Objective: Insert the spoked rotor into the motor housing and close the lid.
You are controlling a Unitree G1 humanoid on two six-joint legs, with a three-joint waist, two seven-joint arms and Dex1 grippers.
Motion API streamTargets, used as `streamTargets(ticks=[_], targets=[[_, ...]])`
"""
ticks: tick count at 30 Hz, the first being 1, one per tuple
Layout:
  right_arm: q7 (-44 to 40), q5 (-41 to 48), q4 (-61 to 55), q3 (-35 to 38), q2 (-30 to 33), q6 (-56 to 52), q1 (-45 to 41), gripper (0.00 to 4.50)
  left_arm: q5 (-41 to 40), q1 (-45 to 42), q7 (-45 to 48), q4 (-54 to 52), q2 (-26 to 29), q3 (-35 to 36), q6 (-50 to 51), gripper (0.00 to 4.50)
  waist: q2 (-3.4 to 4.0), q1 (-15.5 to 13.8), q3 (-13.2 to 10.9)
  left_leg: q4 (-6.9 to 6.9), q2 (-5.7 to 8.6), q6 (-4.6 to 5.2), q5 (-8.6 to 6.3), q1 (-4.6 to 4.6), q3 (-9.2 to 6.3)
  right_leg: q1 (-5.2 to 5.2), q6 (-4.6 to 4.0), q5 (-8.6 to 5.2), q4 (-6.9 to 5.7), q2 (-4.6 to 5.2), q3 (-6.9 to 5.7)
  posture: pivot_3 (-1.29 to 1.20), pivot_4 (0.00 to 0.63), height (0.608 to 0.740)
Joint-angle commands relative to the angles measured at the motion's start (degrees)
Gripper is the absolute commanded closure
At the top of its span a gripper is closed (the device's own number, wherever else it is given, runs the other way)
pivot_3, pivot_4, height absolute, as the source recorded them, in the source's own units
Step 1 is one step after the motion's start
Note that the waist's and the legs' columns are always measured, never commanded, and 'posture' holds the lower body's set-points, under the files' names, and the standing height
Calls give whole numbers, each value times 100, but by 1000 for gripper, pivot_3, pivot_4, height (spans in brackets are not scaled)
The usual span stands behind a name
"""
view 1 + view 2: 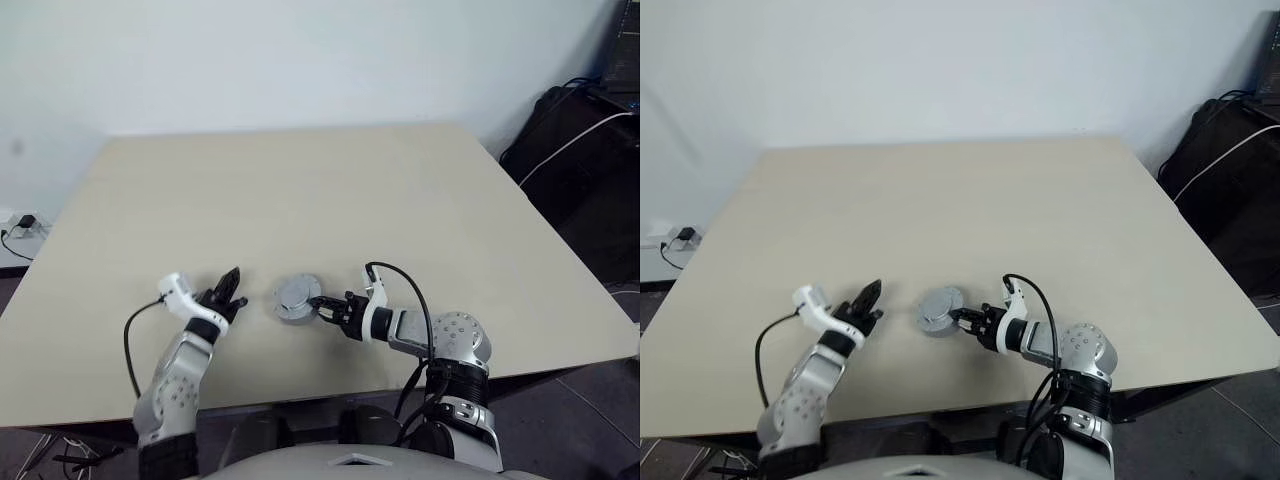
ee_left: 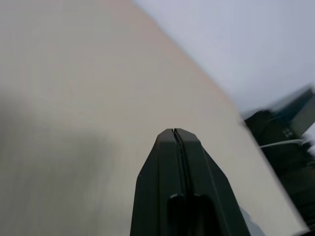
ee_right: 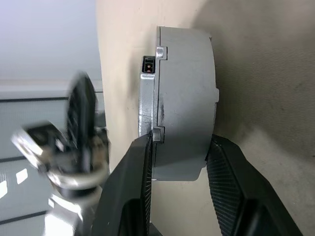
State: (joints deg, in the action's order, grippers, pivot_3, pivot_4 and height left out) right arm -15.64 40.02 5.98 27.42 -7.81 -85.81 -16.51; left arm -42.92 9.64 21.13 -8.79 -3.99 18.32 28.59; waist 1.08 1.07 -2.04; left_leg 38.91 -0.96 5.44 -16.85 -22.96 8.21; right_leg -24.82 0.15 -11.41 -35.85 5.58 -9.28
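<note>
A round silver-grey motor housing [image 1: 296, 298] rests on the beige table [image 1: 350, 190] near its front edge. The right wrist view shows its grey body [image 3: 189, 93] with the thin silver lid [image 3: 147, 98] sitting flush on one face. The spoked rotor is hidden. My right gripper [image 1: 322, 310] is shut on the housing from the right, one black finger [image 3: 133, 187] on each side of it. My left gripper [image 1: 233, 280] hovers left of the housing, apart from it, with its fingers [image 2: 174, 147] pressed together and nothing between them. It also appears blurred beyond the housing [image 3: 78, 123].
A black bag [image 1: 580, 150] with a white cable stands off the table's right side. A wall socket with a plug [image 1: 25, 225] is low on the left. The light wall runs behind the table's far edge.
</note>
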Motion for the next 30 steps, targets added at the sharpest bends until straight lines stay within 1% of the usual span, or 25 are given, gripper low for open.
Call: streamTargets(ticks=[1,2,5,8,11,13,17,19,24,30], targets=[[-170,547,-366,200,-206,-185,-62,3236,-1313,379,103,-583,-370,104,425,4500,-4,-10,-21,4,0,4,-2,-1,-1,-13,4,-3,1,0,-1,0,0,740],[-231,663,-414,277,-247,-243,-64,3236,-1653,522,91,-641,-443,128,534,4500,-3,-6,-32,8,0,11,-6,-4,-1,-14,3,-4,1,1,0,0,0,740],[-379,1025,-583,421,-344,-400,-72,3236,-2451,1006,56,-834,-596,-45,771,3924,-4,13,-45,16,2,18,-10,-11,0,-17,5,-3,4,3,6,0,0,740],[-395,1345,-682,547,-432,-436,-130,3236,-2989,1381,-5,-948,-647,-369,926,2966,-2,34,-48,16,6,24,-14,-13,3,-18,13,-4,7,3,12,0,0,740],[-292,1611,-752,604,-486,-404,-214,3236,-3665,1578,-204,-832,-760,-527,998,1960,-12,9,-57,17,9,25,-15,-19,1,-24,12,-8,6,4,10,0,0,740],[-205,1752,-786,596,-500,-403,-264,3236,-3922,1645,-233,-773,-772,-640,1007,1335,-8,17,-60,16,9,45,-27,-21,2,-28,8,-10,5,4,12,0,0,740],[-20,1906,-845,481,-490,-425,-320,3236,-4339,1657,-114,-758,-741,-904,996,2,-7,30,-60,17,10,44,-26,-27,4,-35,7,-10,5,3,15,0,0,740],[62,1956,-855,427,-466,-455,-324,3236,-4421,1627,-112,-740,-713,-1038,941,0,-7,29,-59,17,10,19,-11,-39,5,-47,7,-10,5,2,15,0,0,740],[201,2148,-876,335,-415,-615,-295,3236,-4409,1514,-102,-635,-617,-1287,814,0,-7,26,-57,21,10,17,-8,-66,10,-50,18,0,-3,-6,18,0,0,740],[326,2680,-836,-135,-81,-669,-64,3236,-4378,1363,43,-544,-463,-1446,777,0,-8,30,-56,25,10,17,-8,-65,14,-48,21,0,-6,-8,20,0,0,740]])
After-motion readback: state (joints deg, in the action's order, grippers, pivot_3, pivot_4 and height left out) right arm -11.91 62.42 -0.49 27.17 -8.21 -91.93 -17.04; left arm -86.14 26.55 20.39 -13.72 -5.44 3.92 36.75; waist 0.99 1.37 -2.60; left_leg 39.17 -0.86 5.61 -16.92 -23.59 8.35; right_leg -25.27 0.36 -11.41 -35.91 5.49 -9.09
